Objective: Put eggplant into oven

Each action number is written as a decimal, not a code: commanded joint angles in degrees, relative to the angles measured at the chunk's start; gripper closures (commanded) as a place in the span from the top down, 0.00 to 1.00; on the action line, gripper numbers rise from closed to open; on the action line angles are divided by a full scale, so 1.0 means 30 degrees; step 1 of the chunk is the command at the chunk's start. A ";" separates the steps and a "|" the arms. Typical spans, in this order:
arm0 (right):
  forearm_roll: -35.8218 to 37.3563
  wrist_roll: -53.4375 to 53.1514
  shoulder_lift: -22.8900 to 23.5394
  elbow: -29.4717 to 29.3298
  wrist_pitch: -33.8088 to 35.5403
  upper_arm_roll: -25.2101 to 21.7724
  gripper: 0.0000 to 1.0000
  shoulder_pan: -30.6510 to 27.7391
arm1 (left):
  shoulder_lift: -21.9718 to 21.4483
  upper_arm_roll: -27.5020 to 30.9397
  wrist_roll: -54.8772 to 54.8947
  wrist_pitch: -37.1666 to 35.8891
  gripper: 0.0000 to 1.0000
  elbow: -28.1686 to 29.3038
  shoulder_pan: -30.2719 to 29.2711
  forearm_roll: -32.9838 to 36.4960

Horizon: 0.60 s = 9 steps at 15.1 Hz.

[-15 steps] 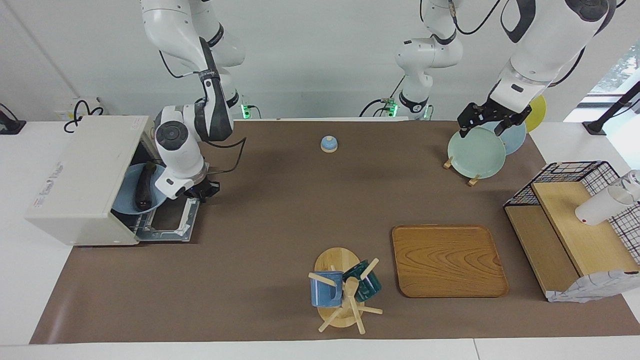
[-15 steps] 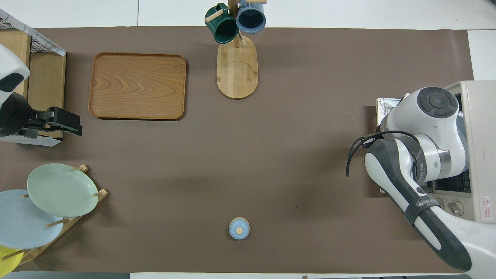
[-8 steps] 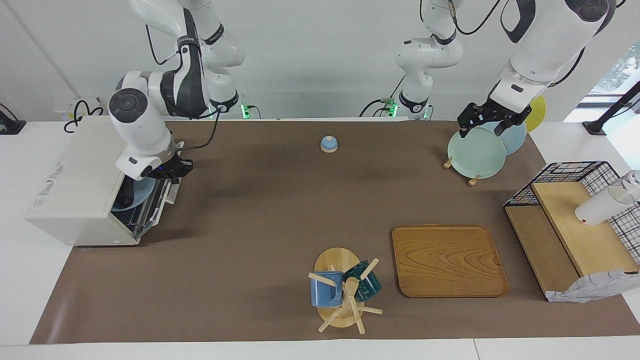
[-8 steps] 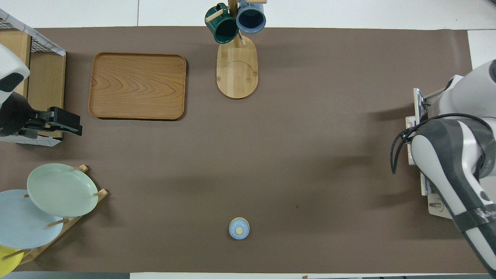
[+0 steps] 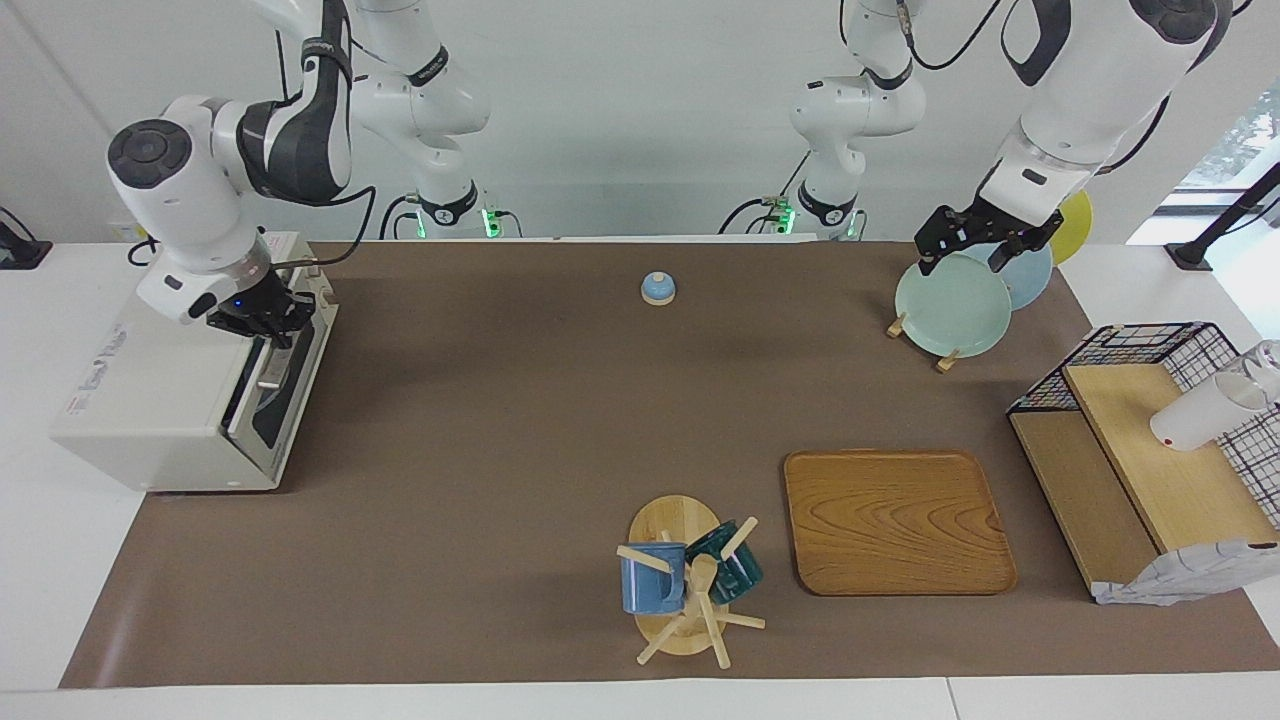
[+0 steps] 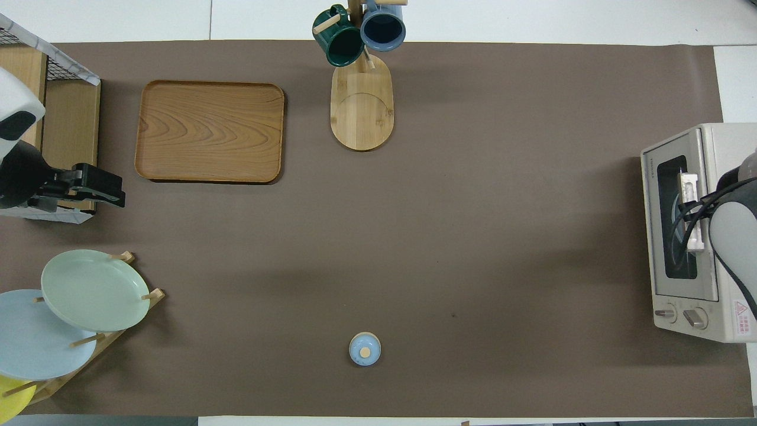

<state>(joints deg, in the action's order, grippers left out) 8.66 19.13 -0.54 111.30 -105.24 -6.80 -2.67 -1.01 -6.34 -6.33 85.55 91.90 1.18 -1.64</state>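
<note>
The off-white oven (image 5: 150, 390) stands at the right arm's end of the table, also seen in the overhead view (image 6: 730, 148). Its glass door (image 5: 280, 400) stands upright against the oven front, shut or nearly so. The eggplant is hidden inside. My right gripper (image 5: 262, 322) is at the door's top edge, by the bar handle (image 6: 691, 195). My left gripper (image 5: 963, 255) waits open and empty in the air near the plate rack.
A rack with a green plate (image 5: 952, 303) and other plates stands near the left arm. A wooden tray (image 5: 897, 520), a mug tree (image 5: 690, 585), a wire basket with wooden shelves (image 5: 1150, 440) and a small blue bell (image 5: 658, 288) also stand on the table.
The right gripper swung the oven door up from flat open to upright, covering the blue plate and eggplant inside. The left arm has not moved.
</note>
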 commanded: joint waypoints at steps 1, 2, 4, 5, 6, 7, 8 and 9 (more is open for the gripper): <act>0.0074 0.0422 -0.0698 -0.0910 0.1411 0.0069 0.09 0.0009 | -0.0043 -0.0202 0.0031 -0.0276 1.00 -0.0018 -0.0218 0.0313; -0.0101 0.0189 -0.0466 -0.2107 0.2666 0.0243 0.08 0.0127 | -0.0043 -0.0202 0.0060 -0.0276 1.00 -0.0018 -0.0218 0.0313; -0.0132 -0.0483 0.0586 -0.5353 0.5244 0.0857 0.08 0.0244 | -0.0043 -0.0202 0.0031 -0.0276 1.00 0.0011 -0.0218 0.0313; -0.0161 -0.0545 0.0997 -0.6183 0.5720 0.1005 0.09 0.0245 | -0.0043 -0.0202 0.0031 -0.0276 1.00 0.0011 -0.0218 0.0313; -0.0713 -0.0603 0.1059 -0.6307 0.5754 0.1036 0.09 0.0274 | -0.0043 -0.0202 0.0031 -0.0276 1.00 0.0011 -0.0218 0.0313; -0.1820 -0.1039 0.1060 -0.6279 0.5783 0.1007 0.09 0.0332 | -0.0043 -0.0202 0.0031 -0.0276 1.00 -0.0018 -0.0218 0.0313; -0.2353 -0.1739 0.1089 -0.6192 0.5668 0.1007 0.08 0.0333 | -0.0043 -0.0202 0.0031 -0.0276 1.00 0.0011 -0.0218 0.0313; -0.2533 -0.1978 0.1060 -0.6017 0.5580 0.1007 0.07 0.0333 | -0.0043 -0.0202 0.0031 -0.0276 1.00 -0.0018 -0.0218 0.0313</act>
<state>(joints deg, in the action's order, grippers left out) 3.57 15.19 0.62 94.52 -89.13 -3.82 -1.08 -1.01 -6.34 -6.33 85.55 91.90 1.18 -1.64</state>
